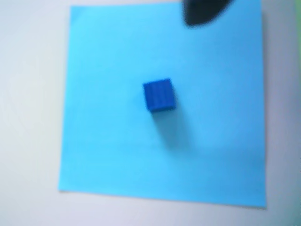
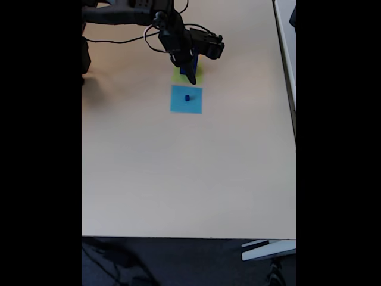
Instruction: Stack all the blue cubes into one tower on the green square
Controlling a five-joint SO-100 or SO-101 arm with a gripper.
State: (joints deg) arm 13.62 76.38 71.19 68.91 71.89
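Note:
One small dark blue cube (image 1: 159, 95) sits near the middle of a flat light-blue square patch (image 1: 103, 141), and the fixed view shows the same cube (image 2: 187, 98). A single black fingertip (image 1: 204, 13) pokes in at the top edge of the wrist view, well clear of the cube. In the fixed view my gripper (image 2: 190, 77) points down over the green square (image 2: 178, 76), just behind the light-blue patch. A dark blue bit (image 2: 183, 70) shows on the green square beside the fingers, mostly hidden by them. Nothing shows between the fingers.
The light wooden table (image 2: 190, 179) stretches wide toward the front. My arm and its cables (image 2: 131, 15) lie along the back left edge. A white strip (image 2: 284, 36) runs along the right side.

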